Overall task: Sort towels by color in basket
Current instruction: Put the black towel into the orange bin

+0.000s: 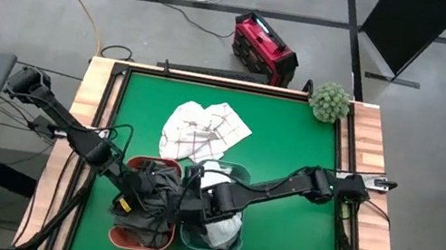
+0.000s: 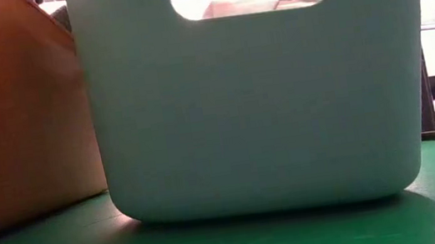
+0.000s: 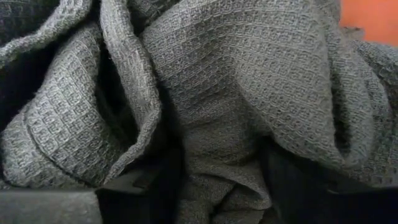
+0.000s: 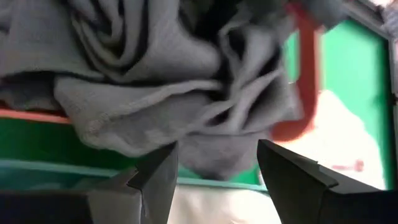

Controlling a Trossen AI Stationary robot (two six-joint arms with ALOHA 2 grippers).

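The right gripper [image 4: 214, 171] had its two dark fingers spread apart, with nothing pinched between them. It hung over the seam where the two baskets met, and a soft light grey waffle-cloth towel [image 4: 155, 93] drooped right in front of it. The left gripper [image 1: 128, 203] was pushed down into the round-cornered rust-red plastic basket [image 1: 122, 238]. Its fingers were spread too, and a fold of dark grey waffle-cloth towel [image 3: 249, 93] lay bunched between them, but it did not look squeezed, so I cannot say it was held. That red basket was full of grey cloth. Just beside it, touching, stood the pale blue-green plastic basket [image 1: 241, 176], with a white cloth [image 1: 221, 228] inside. Behind both baskets, on the green table mat [image 1: 302, 148], lay a crumpled white towel with thin red check lines [image 1: 202, 130]. A round green fuzzy ball [image 1: 330, 101] sat at the far corner, well apart. The towels looked light and floppy, not slippery and not easy to break. They would sag and drag along. I think the best place to grab one is a thick raised fold at the top of the pile, so only one towel comes up.
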